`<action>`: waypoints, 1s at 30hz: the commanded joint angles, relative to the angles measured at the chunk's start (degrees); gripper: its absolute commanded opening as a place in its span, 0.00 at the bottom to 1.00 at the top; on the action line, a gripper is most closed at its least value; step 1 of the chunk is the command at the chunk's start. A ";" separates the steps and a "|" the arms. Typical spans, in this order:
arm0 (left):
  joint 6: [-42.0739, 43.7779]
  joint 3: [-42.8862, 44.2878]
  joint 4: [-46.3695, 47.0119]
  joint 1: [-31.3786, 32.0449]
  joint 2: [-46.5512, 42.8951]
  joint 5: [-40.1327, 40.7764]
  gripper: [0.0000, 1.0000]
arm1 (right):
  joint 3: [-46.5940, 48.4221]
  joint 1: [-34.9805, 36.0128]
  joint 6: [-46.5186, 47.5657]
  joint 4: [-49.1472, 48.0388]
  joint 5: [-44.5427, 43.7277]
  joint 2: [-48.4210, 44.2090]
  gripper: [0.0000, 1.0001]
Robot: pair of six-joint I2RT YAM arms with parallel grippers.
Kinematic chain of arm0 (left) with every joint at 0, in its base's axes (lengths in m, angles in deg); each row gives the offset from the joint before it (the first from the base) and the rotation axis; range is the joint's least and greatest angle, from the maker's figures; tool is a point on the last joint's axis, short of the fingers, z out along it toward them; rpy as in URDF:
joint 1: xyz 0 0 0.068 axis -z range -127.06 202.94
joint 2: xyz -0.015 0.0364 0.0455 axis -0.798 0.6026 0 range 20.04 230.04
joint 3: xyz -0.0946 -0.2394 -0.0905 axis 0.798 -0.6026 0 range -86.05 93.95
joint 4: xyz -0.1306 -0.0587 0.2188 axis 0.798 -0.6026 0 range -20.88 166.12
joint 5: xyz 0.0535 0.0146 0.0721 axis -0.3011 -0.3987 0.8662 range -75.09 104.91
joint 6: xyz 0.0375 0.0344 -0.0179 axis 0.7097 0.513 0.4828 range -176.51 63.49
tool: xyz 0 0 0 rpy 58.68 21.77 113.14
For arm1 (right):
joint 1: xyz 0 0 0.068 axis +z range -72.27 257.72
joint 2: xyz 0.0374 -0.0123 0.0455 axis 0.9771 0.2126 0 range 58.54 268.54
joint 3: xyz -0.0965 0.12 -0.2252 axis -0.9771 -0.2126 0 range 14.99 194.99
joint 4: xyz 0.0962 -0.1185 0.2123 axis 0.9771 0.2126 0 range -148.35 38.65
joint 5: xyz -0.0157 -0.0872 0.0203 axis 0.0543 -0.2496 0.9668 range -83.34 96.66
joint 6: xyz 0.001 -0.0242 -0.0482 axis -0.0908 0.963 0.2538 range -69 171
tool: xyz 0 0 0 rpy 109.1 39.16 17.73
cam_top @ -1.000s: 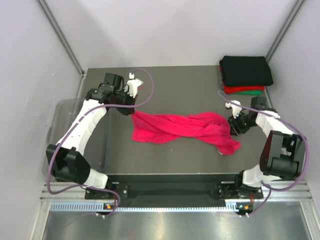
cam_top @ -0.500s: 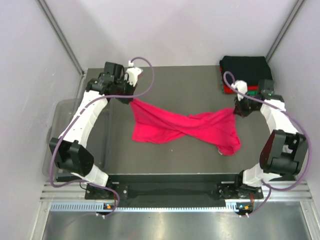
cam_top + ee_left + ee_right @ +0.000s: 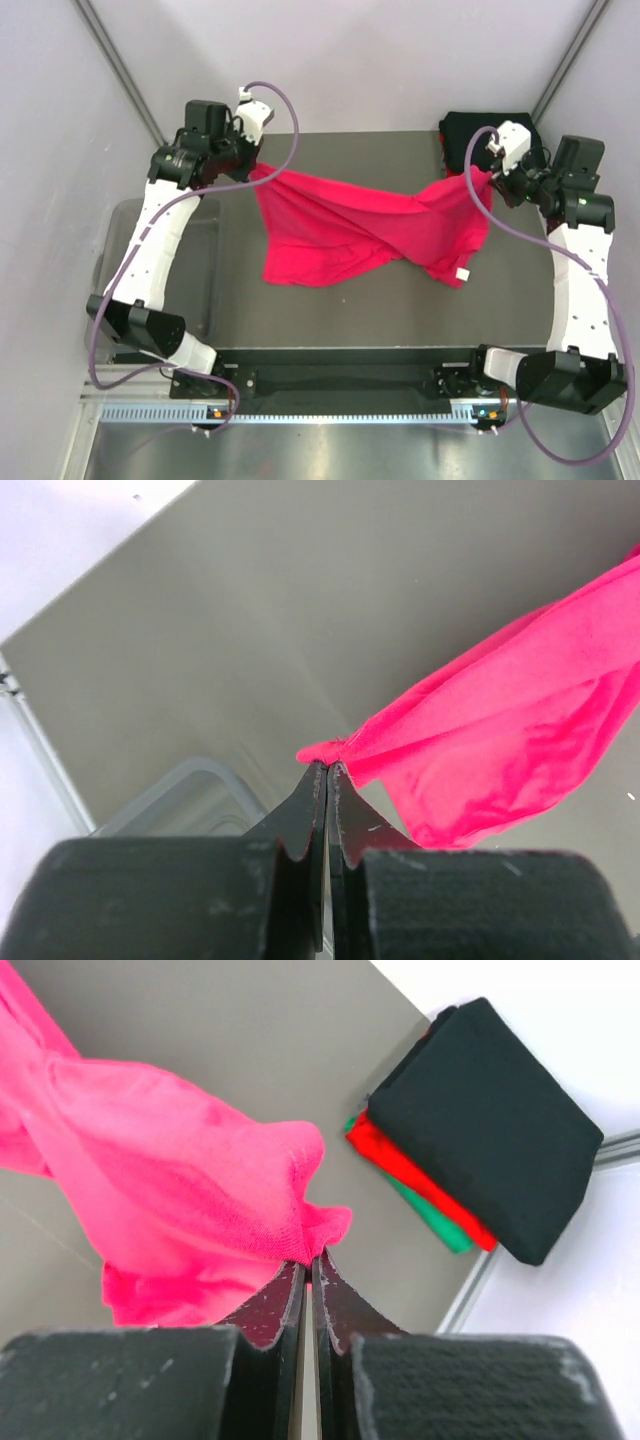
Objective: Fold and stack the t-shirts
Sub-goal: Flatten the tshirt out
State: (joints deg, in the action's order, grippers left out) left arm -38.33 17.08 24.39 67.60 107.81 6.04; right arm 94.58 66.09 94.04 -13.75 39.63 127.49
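A magenta-pink t-shirt (image 3: 360, 225) hangs twisted between my two grippers, lifted at both ends, with its lower part on the grey table (image 3: 340, 310). A small white label (image 3: 463, 274) shows at its lower right edge. My left gripper (image 3: 254, 168) is shut on the shirt's left corner (image 3: 335, 750). My right gripper (image 3: 488, 172) is shut on the shirt's right corner (image 3: 315, 1240). A folded stack with a black shirt (image 3: 490, 1125) on top, a red one (image 3: 420, 1185) and a green one (image 3: 440, 1225) lies at the table's far right corner, partly hidden by my right arm in the top view.
A clear plastic bin (image 3: 115, 250) stands on the table's left side, its rim showing in the left wrist view (image 3: 190, 780). Walls close in the back and both sides. The folded stack (image 3: 465, 130) sits just behind my right gripper.
Both grippers rose and moved toward the back and apart, carrying the shirt's ends. The pink shirt lifted off the table and spread wider, its label now visible at the lower right.
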 commanded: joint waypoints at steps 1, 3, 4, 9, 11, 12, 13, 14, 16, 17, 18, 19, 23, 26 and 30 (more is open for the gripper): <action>1.68 1.29 1.36 -0.33 -6.28 0.00 0.00 | 0.92 0.39 3.87 4.08 0.51 -2.23 0.00; 2.48 -2.74 1.19 -0.33 -10.66 -1.59 0.00 | -0.65 0.39 7.73 10.48 3.13 -3.90 0.00; 3.00 -4.59 0.49 -0.33 -12.25 -3.08 0.00 | -1.45 0.39 12.71 13.47 4.20 -4.95 0.00; 7.13 -18.56 -3.29 -0.33 -20.34 -12.66 0.00 | -11.80 2.05 28.29 34.38 7.11 -5.41 0.02; 7.58 -22.69 -4.79 -0.24 -21.14 -14.25 0.00 | -15.15 6.61 29.67 40.20 4.58 -3.74 0.17; 7.66 -23.67 -5.31 -0.33 -21.49 -15.47 0.00 | -18.30 9.24 27.72 40.22 -0.14 -3.47 0.20; 7.93 -24.46 -5.93 -0.24 -21.67 -16.35 0.00 | -19.72 14.75 25.70 40.22 -2.01 -3.64 0.22; 9.15 -25.77 -7.24 -0.24 -21.93 -17.23 0.00 | -20.87 16.11 25.60 40.04 -3.08 -4.52 0.26; 9.60 -26.93 -7.78 -0.24 -21.85 -19.43 0.00 | -19.83 16.04 26.64 39.78 -1.86 -5.40 0.31; 9.69 -28.32 -7.78 -0.24 -21.85 -19.79 0.00 | -19.04 15.77 26.21 38.30 -1.34 -5.14 0.35; 9.60 -28.95 -7.60 -0.24 -21.15 -20.75 0.00 | -17.90 15.42 25.34 37.15 -0.63 -4.79 0.38; 9.25 -30.00 -7.60 -0.15 -20.71 -21.37 0.00 | -17.63 15.42 23.59 34.96 -0.37 -3.31 0.40; 8.37 -31.32 -7.25 -0.15 -17.11 -24.00 0.00 | -19.47 15.42 23.31 32.05 1.04 3.02 0.43; 7.14 -32.20 -6.99 -0.15 -15.08 -24.45 0.00 | -22.53 15.07 20.94 25.12 0.34 4.97 0.44; 6.08 -33.70 -5.14 -0.15 -14.99 -25.24 0.00 | -25.97 15.07 20.32 20.09 -0.71 7.16 0.45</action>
State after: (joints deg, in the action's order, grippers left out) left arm -31.36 -16.25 17.24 67.60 93.56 -15.94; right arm 69.82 81.34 114.92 11.27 37.95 133.74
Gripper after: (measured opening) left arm 0.011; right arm 0.445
